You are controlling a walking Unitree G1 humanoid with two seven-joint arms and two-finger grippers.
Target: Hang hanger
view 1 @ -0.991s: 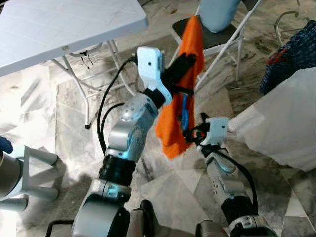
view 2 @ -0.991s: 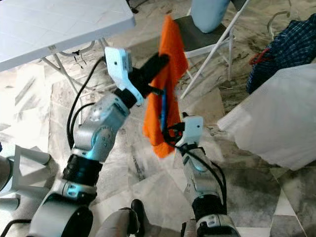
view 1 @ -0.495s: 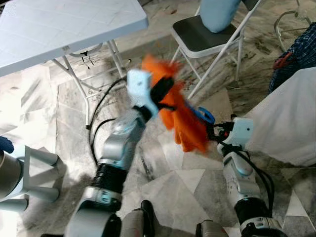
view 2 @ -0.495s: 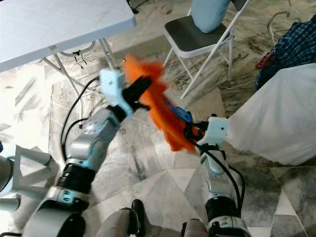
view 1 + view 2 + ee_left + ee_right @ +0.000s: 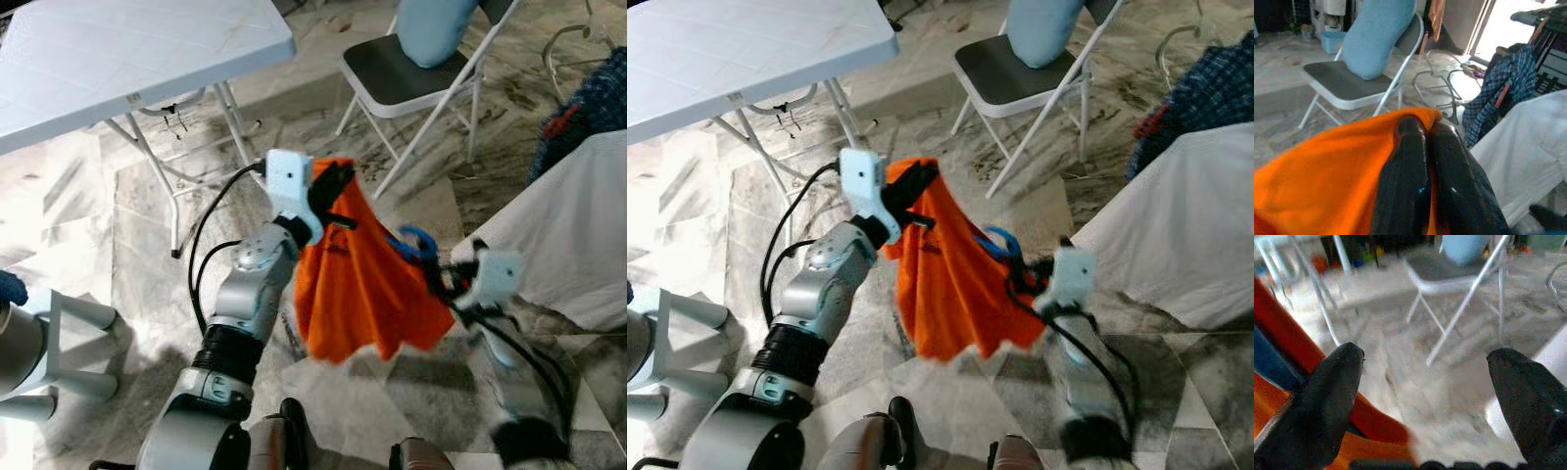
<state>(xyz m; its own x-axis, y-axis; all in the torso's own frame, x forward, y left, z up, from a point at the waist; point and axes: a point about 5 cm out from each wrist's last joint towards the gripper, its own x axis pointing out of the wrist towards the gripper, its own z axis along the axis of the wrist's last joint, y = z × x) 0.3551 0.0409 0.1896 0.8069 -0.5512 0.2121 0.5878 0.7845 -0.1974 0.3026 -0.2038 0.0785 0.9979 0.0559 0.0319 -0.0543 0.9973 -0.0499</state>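
An orange garment (image 5: 362, 294) hangs spread out in front of me, draped over a blue hanger (image 5: 419, 241) whose hook pokes out at its right shoulder. My left gripper (image 5: 331, 188) is shut on the garment's top edge; in the left wrist view the two black fingers (image 5: 1405, 161) press together on orange cloth. My right gripper (image 5: 446, 277) is at the hanger's right end, motion-blurred. In the right wrist view its fingers (image 5: 1334, 382) stand wide apart, with the blue hanger (image 5: 1268, 364) and orange cloth beside one of them.
A white folding table (image 5: 118, 59) stands at the back left. A grey folding chair (image 5: 392, 78) with a light blue cushion (image 5: 431, 24) is behind the garment. White fabric (image 5: 558, 235) and a plaid garment (image 5: 588, 108) fill the right. A white stool (image 5: 59, 333) is at my left.
The garment has swung from a narrow bunch into a wide spread sheet. My left gripper moved lower with it. My right arm shifted right and lower and is blurred.
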